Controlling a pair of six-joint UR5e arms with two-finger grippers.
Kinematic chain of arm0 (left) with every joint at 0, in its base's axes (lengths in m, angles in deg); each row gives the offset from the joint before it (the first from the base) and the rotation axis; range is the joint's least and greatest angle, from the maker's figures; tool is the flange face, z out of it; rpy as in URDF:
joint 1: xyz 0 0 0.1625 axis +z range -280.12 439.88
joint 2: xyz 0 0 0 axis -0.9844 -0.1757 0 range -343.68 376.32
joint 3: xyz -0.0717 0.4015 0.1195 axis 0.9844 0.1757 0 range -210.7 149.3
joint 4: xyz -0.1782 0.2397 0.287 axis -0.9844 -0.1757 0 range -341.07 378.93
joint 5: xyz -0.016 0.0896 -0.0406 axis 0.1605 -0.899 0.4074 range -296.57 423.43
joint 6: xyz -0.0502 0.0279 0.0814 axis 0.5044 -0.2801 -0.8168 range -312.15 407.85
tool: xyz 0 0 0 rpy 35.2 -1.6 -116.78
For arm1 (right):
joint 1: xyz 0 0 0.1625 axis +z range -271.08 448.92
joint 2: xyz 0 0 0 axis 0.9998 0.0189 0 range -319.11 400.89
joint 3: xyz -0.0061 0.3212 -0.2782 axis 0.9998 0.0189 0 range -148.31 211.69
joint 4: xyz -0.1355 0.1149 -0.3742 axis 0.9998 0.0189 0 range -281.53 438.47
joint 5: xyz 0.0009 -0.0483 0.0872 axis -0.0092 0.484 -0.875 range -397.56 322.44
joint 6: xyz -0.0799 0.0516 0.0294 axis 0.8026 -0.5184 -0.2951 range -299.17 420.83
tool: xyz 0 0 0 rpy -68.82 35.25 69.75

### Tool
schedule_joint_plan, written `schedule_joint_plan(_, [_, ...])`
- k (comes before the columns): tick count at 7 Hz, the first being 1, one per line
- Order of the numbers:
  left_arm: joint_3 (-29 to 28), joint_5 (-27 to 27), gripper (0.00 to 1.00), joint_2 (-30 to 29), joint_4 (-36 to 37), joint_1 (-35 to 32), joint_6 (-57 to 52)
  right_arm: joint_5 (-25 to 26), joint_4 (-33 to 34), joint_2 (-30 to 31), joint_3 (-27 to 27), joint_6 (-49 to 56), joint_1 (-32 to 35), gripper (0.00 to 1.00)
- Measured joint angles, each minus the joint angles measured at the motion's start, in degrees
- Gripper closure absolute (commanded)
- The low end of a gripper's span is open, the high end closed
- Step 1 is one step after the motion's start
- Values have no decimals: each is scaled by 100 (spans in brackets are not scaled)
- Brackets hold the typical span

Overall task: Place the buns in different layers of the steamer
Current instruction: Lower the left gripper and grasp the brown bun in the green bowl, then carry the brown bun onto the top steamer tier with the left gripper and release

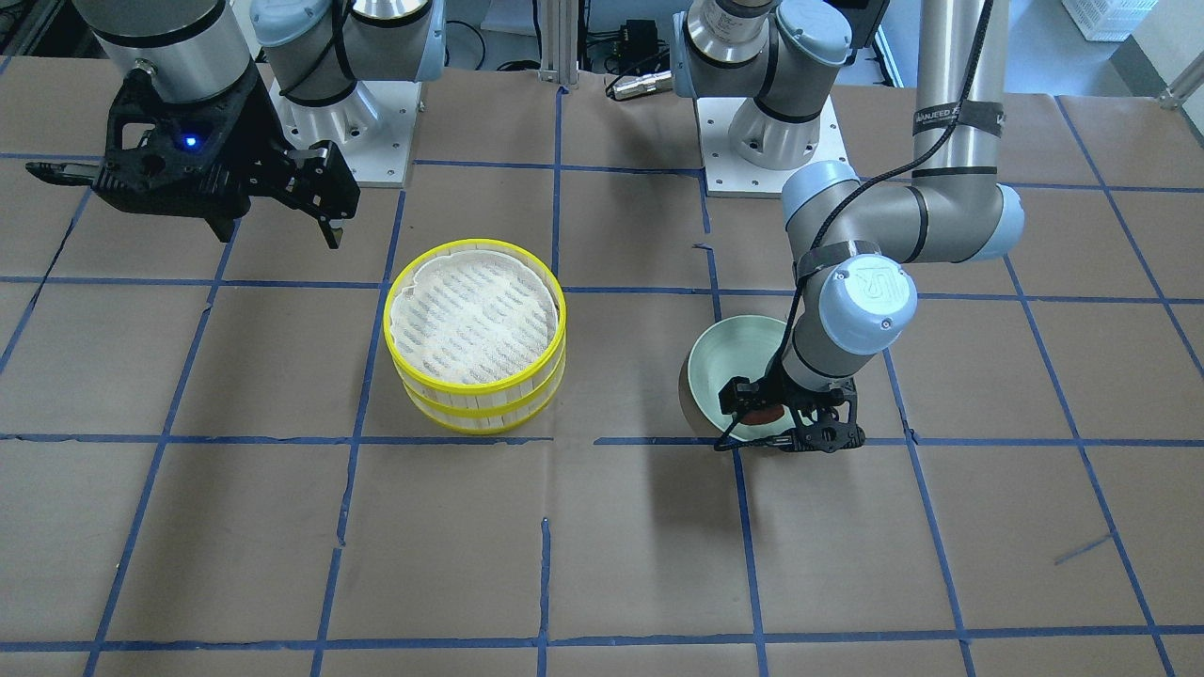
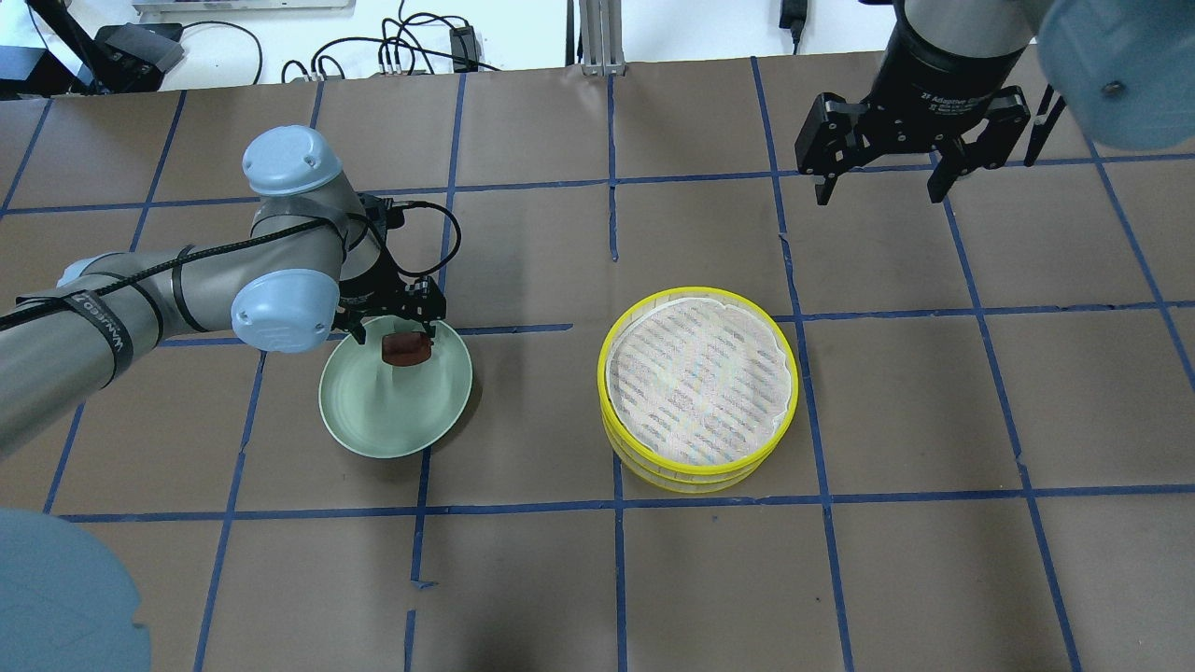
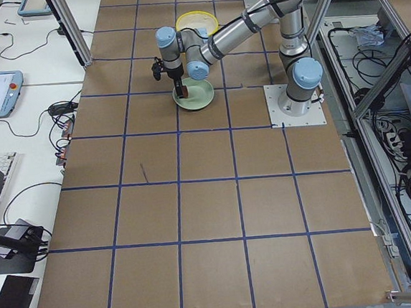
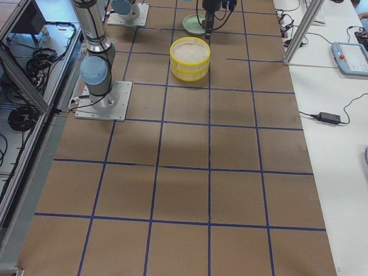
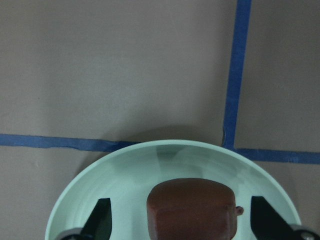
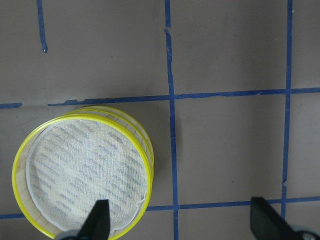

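Two tools, both spread wide. L tool (image 2: 393, 329) straddles reddish-brown toy bun (image 5: 191, 209) on pale green plate (image 2: 392, 420) w/o touching it. R tool (image 2: 879, 196) empty, above brown surface (image 2: 1027, 373).

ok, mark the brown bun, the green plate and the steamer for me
brown bun (image 2: 406, 348): overhead view, on its top face.
green plate (image 2: 387, 425): overhead view, on the bare inner surface.
steamer (image 2: 700, 378): overhead view, on the bare white liner of the top tier.
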Motion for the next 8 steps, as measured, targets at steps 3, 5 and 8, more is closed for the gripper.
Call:
schedule_joint_plan(3, [9,30,90,0,25,2,4,7,0,0,-2,52,1,2])
schedule_joint_plan(5, [-109,13,90,96,29,-8,17,7,0,0,-2,55,0,2])
schedule_joint_plan(8, [-491,237,90,594,-440,-249,665,1,1,0,-2,58,-2,2])
